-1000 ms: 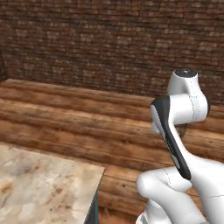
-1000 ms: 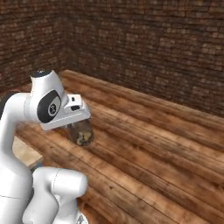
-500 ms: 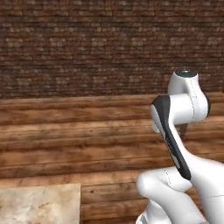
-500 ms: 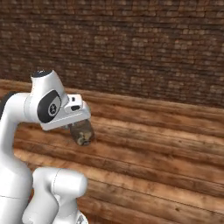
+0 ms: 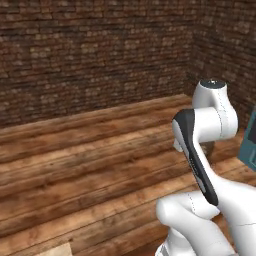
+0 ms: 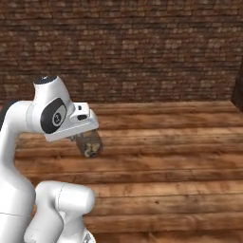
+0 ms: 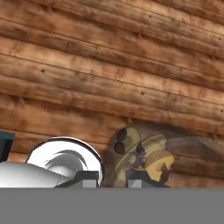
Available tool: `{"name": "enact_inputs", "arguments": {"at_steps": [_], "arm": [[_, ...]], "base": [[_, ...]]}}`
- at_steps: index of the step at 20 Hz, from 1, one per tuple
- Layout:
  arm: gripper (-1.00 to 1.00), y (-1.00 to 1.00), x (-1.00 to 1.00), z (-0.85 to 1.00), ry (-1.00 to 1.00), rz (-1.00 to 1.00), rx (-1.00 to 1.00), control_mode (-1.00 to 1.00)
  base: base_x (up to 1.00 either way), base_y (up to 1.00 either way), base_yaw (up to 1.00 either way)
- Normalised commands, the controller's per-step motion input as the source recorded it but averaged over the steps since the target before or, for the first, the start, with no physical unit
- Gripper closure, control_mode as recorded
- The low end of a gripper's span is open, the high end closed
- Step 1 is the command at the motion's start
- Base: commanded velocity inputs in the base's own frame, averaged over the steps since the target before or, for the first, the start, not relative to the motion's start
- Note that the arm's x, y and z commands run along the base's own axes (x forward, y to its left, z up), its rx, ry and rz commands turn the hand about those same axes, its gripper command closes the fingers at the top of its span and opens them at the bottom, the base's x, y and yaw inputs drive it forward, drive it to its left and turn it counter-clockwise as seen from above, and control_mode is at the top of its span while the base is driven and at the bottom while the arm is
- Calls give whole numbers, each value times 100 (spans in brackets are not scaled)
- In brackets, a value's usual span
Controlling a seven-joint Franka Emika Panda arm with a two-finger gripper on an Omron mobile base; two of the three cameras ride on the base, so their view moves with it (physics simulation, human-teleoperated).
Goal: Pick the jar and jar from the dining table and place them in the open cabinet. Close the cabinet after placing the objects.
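Note:
My gripper (image 6: 87, 140) is shut on the small clear jar (image 6: 91, 145). The jar hangs tilted under the white hand, above the plank floor, with brownish bits in its bottom. In the hand view the jar (image 7: 142, 155) sits between the two dark fingertips (image 7: 85, 176), seen end-on with brown and dark pieces inside. A sliver of beige stone top (image 5: 59, 248) shows at the bottom edge of the left base view. A teal panel edge (image 5: 249, 140) stands at the far right, too little of it to tell whether it is the cabinet.
A dark brick wall (image 6: 142, 47) runs across the back and turns a corner at the right (image 5: 192, 45). Wide wooden planks (image 5: 90, 150) cover the floor ahead. My own white arm (image 5: 205, 150) blocks the lower right of the left base view.
The whole picture has swung, so the base has turned: the stone top slid off to the lower left and a wall corner and teal panel came in. The arm still holds the jar the same way.

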Motion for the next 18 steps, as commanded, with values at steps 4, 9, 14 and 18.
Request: {"name": "enact_inputs", "arguments": {"at_steps": [4,9,14,18], "arm": [[100,0,0,0,0,0,0,100],[100,0,0,0,0,0,0,100],[100,0,0,0,0,0,0,100],[100,0,0,0,0,0,0,100]], "base": [[-22,-3,-54],[-16,-1,-55],[-16,-4,-54],[-8,-13,-53]]}}
